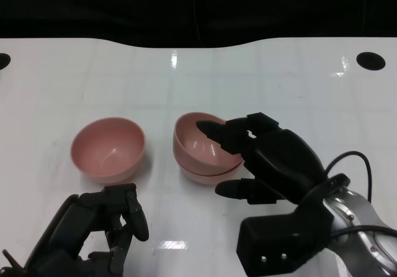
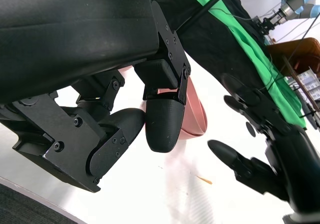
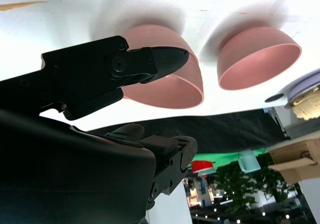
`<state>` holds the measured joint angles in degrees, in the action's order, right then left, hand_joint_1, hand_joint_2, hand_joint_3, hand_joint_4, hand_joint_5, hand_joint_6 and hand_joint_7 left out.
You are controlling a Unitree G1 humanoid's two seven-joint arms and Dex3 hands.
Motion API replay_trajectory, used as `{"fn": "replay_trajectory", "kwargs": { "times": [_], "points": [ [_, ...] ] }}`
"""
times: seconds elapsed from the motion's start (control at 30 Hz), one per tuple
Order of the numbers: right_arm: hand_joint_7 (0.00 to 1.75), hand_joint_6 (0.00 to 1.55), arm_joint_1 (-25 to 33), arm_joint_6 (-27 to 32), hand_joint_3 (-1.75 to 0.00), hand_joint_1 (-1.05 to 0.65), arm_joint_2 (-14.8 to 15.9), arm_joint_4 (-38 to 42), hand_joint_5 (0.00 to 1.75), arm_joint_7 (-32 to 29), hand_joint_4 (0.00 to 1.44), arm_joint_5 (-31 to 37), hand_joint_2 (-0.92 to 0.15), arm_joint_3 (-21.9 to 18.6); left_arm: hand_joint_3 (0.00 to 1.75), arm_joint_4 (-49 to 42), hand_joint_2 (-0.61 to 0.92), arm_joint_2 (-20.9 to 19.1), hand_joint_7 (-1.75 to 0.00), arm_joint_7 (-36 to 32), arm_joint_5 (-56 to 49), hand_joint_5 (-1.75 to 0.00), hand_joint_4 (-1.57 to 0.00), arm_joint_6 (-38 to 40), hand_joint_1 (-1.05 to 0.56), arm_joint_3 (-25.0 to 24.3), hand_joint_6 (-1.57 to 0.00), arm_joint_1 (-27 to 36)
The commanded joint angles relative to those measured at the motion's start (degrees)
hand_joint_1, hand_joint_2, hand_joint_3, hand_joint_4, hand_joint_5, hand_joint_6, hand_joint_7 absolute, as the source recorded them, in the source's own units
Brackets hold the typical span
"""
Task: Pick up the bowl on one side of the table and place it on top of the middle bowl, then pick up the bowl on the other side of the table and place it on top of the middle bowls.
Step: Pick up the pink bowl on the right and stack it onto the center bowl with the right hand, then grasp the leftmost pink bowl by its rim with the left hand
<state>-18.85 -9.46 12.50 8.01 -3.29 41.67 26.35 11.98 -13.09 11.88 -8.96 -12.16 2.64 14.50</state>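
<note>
Your left hand (image 1: 102, 227) sits nearest, low at near left, fingers curled in, holding nothing. Your right hand (image 1: 267, 156) reaches over stacked pink bowls (image 1: 201, 150) at table centre, one fingertip over upper bowl's rim; it is open, not gripping yet. Single pink bowl (image 1: 108, 148) stands left of stack, apart, on white table (image 1: 279, 85).

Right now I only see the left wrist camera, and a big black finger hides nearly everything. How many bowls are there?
Observer: Three pink ones: a lone bowl and a stack of two in the middle.
Operator: Is the right hand holding the stack?
Observer: The right hand reaches a finger over the top bowl; it is open, not gripping yet.
Operator: And my left hand?
Observer: The left hand holds nothing, fingers curled, apart from the lone bowl.
</note>
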Motion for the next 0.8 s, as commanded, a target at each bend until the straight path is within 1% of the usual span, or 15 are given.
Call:
{"fn": "replay_trajectory", "kwargs": {
  "times": [0.03, 0.13, 0.17, 0.23, 0.27, 0.33, 0.37, 0.47, 0.53, 0.6, 0.73, 0.8],
  "points": [
    [0.03, 0.24, 2.5, -2.2, -0.16, -0.59, 1.7, -2.8, 0.66, -0.8, 0.01, -2.6, -0.92, -2.8, 1.43, -0.3, 0.39, -0.4, -1.54, -0.5, 0.3, -1.74, -0.88, -0.6, -0.12, -0.4, -0.81, -0.3],
    [0.06, 0.31, 5.0, -4.6, -0.15, -0.53, 2.9, -5.0, 0.73, -0.8, 0.07, -4.9, -0.92, -4.9, 1.43, -0.4, 0.39, -0.4, -1.54, -0.3, 0.6, -1.74, -0.88, -0.7, -0.12, -0.5, -0.81, -0.5],
    [0.1, 0.38, 5.6, -5.3, -0.13, -0.5, 3.0, -5.2, 0.76, -0.8, 0.13, -5.5, -0.92, -5.4, 1.43, -0.5, 0.39, -0.4, -1.54, -0.2, 0.8, -1.74, -0.88, -0.8, -0.13, -0.5, -0.81, -0.5],
    [0.11, 0.42, 6.9, -6.7, -0.11, -0.48, 3.4, -5.9, 0.78, -0.7, 0.15, -6.7, -0.92, -6.4, 1.43, -0.6, 0.38, -0.5, -1.54, -0.1, 1.0, -1.73, -0.88, -0.8, -0.13, -0.6, -0.81, -0.7],
    [0.13, 0.46, 7.8, -7.5, -0.11, -0.45, 3.8, -6.3, 0.81, -0.7, 0.21, -7.3, -0.92, -6.9, 1.43, -0.7, 0.38, -0.6, -1.54, -0.1, 1.1, -1.73, -0.87, -0.8, -0.14, -0.7, -0.81, -0.8],
    [0.15, 0.5, 9.5, -9.7, -0.1, -0.4, 4.6, -6.8, 0.83, -1.1, 0.27, -8.3, -0.92, -8.0, 1.44, -0.5, 0.37, -0.6, -1.54, -0.1, 1.2, -1.73, -0.87, -0.6, -0.14, -0.7, -0.81, -0.9],
    [0.18, 0.54, 10.5, -10.7, -0.08, -0.37, 5.0, -7.0, 0.9, -1.3, 0.32, -8.8, -0.92, -8.7, 1.45, -0.7, 0.36, -0.6, -1.53, -0.1, 1.1, -1.73, -0.87, -0.9, -0.14, -0.7, -0.81, -1.0],
    [0.22, 0.59, 12.3, -12.2, -0.08, -0.34, 5.1, -7.5, 0.96, -1.5, 0.38, -9.9, -0.92, -10.1, 1.46, -1.1, 0.35, -0.7, -1.52, -0.1, 1.3, -1.72, -0.88, -1.5, -0.14, -0.8, -0.81, -1.1],
    [0.26, 0.64, 13.5, -13.9, -0.08, -0.31, 4.9, -7.5, 1.01, -2.0, 0.45, -11.1, -0.92, -11.0, 1.46, -1.2, 0.35, -0.7, -1.51, 0.0, 1.6, -1.72, -0.88, -1.6, -0.14, -1.0, -0.81, -1.0],
    [0.35, 0.7, 15.0, -15.5, -0.07, -0.26, 4.8, -7.9, 1.12, -1.9, 0.5, -13.2, -0.92, -12.2, 1.46, -1.2, 0.35, -0.8, -1.51, 0.0, 1.7, -1.71, -0.87, -1.9, -0.14, -1.1, -0.81, -1.0],
    [0.62, 0.7, 17.9, -15.3, -0.12, -0.19, 4.2, -10.1, 1.28, 0.2, 0.57, -17.3, -0.9, -13.7, 1.45, -0.9, 0.36, -0.7, -1.49, 0.0, 2.3, -1.71, -0.88, -1.6, -0.13, -1.4, -0.82, -0.8],
    [0.67, 0.71, 18.9, -15.7, -0.14, -0.16, 3.9, -10.5, 1.31, 0.4, 0.59, -18.6, -0.89, -14.2, 1.45, -0.8, 0.36, -0.8, -1.49, 0.0, 2.5, -1.71, -0.88, -1.6, -0.13, -1.6, -0.82, -0.8]
  ]
}}
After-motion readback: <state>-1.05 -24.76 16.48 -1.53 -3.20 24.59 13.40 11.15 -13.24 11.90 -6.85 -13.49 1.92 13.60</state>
